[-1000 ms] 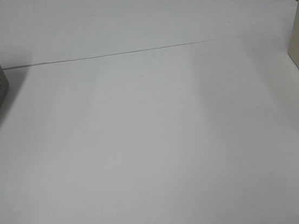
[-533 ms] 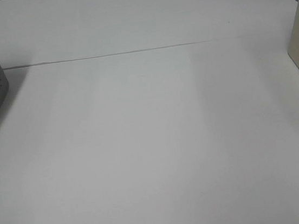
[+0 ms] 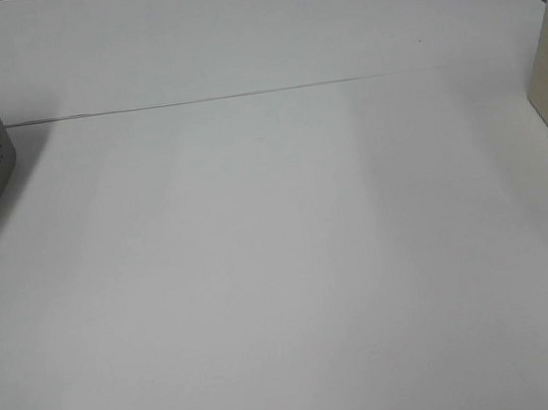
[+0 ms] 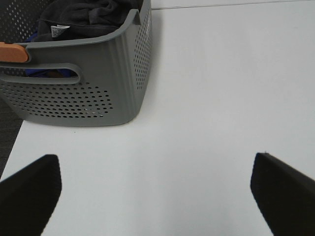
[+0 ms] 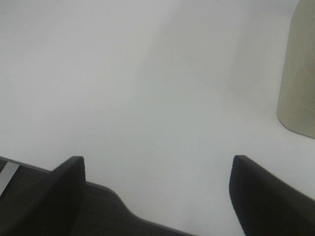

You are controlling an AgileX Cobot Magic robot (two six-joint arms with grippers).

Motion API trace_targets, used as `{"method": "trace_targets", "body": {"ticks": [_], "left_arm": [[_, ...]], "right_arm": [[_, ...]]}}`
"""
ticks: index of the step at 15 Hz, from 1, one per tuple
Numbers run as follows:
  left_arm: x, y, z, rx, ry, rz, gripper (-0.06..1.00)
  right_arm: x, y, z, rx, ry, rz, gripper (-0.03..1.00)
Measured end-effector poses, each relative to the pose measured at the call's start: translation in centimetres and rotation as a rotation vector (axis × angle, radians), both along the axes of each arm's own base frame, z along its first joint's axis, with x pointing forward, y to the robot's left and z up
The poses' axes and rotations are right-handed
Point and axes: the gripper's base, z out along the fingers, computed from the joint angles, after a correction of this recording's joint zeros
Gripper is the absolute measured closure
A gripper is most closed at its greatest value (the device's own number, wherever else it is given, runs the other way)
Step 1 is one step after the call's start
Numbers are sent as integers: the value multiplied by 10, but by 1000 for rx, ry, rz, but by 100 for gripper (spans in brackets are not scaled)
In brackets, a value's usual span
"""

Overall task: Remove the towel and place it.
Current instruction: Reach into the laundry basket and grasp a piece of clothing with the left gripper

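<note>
Both grippers are spread wide and hold nothing. Seen from its own wrist camera, the left gripper (image 4: pixel 156 196) hovers above the white table (image 3: pixel 281 264), its two dark fingertips (image 4: pixel 30 191) far apart and the bare surface showing between them. It faces a grey perforated basket (image 4: pixel 88 93) that stands at the left edge of the table. The towel (image 4: pixel 83 14), a dark rumpled cloth with a small white label (image 4: pixel 58 30), lies bunched inside the basket, below its rim. An orange piece (image 4: pixel 12 51) rests on the basket's rim, and something blue (image 4: pixel 44 73) shows through the handle slot. The right gripper (image 5: pixel 160 196) hangs somewhat less wide open over the near edge of the table, with a beige container (image 5: pixel 298 73) standing at the right. From the high camera neither arm shows, only a corner of the basket and the container's side.
</note>
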Motion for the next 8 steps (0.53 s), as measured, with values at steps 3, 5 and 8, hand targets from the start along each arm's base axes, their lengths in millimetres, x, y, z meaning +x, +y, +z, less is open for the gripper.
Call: {"method": "trace_targets", "body": {"ticks": [3,5,8], "left_arm": [[0,0,0,0,0,0,-5],[0,0,0,0,0,0,-5],[0,1,1,17,-5,9,-5]], "right_arm": [[0,0,0,0,0,0,20],[0,0,0,0,0,0,20],[0,0,0,0,0,0,20]]}}
